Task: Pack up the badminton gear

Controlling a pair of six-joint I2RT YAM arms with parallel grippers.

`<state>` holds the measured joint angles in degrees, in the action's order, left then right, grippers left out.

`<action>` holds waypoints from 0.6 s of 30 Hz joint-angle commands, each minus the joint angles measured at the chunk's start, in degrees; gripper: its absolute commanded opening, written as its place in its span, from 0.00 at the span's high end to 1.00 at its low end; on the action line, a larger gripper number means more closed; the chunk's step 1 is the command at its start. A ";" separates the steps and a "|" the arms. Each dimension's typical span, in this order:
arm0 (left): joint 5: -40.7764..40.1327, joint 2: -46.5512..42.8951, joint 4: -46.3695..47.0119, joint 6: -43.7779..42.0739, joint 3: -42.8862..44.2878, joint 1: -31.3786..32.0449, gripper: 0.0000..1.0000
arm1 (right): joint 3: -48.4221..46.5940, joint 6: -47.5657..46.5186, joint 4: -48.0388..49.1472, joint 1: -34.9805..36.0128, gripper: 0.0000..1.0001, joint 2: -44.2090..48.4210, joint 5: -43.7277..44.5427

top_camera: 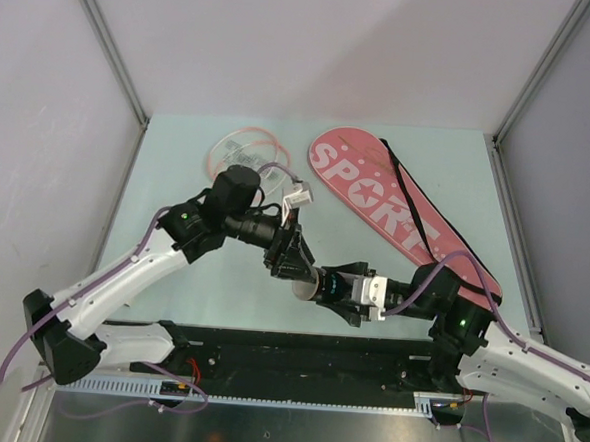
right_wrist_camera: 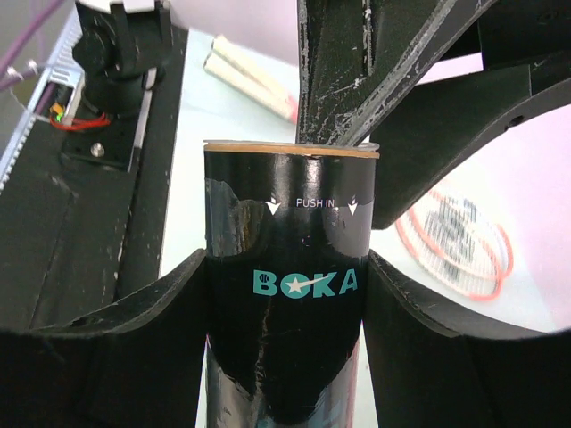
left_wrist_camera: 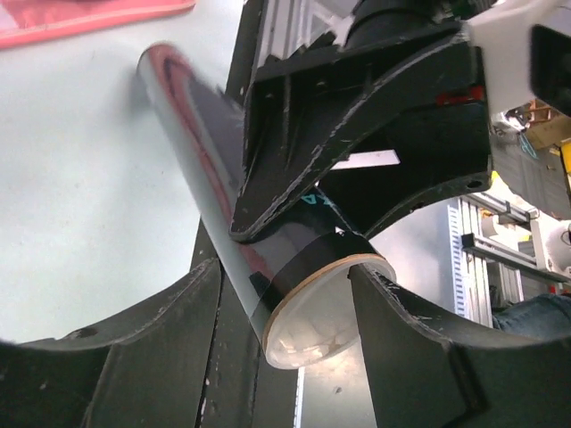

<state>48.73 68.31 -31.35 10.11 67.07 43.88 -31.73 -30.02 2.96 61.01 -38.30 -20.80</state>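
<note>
Gripping the black tube (right_wrist_camera: 285, 223) over the table (top_camera: 168, 173), your right gripper (right_wrist_camera: 285, 267) is clamped on its body; left gripper (left_wrist_camera: 285, 285) straddles the lidded end, jaws apart, holding nothing. Tube's likely light, stiff, glossy-slick, thin-walled: hold mid-body, not rim. One tube, two rackets (top_camera: 241, 153), one cover (top_camera: 396, 202); shuttlecocks uncountable.

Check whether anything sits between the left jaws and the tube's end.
Nothing visible. The left gripper sits right at the end of the black tube, jaws spread either side of the rim. The right gripper clamps the tube just behind that end, not across it.
</note>
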 commanded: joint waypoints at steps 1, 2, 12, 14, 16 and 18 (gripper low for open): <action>0.22 -2.65 9.38 0.87 -0.97 0.16 0.34 | -3.61 1.72 15.50 -1.33 1.00 -0.63 -8.73; 0.14 -3.27 9.38 1.14 -1.15 -0.28 0.35 | -3.43 1.89 15.41 -1.86 1.00 -0.54 -9.00; 4.27 -10.04 9.47 3.16 -2.73 -8.01 0.24 | -1.85 3.21 15.67 -5.46 1.00 -1.77 -9.70; 4.36 -10.74 9.47 3.69 -3.26 -9.33 0.25 | -1.50 3.74 16.46 -6.60 1.00 -2.04 -10.05; 4.53 -11.45 9.38 4.30 -3.70 -11.09 0.25 | -0.97 4.27 17.07 -7.05 1.00 -2.30 -10.40; 5.84 -11.80 9.38 4.66 -4.05 -12.41 0.25 | -0.79 4.36 17.25 -7.40 1.00 -2.48 -10.49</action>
<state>51.22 58.22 -24.14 13.47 63.75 33.89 -31.75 -26.50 14.66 54.35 -40.86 -29.91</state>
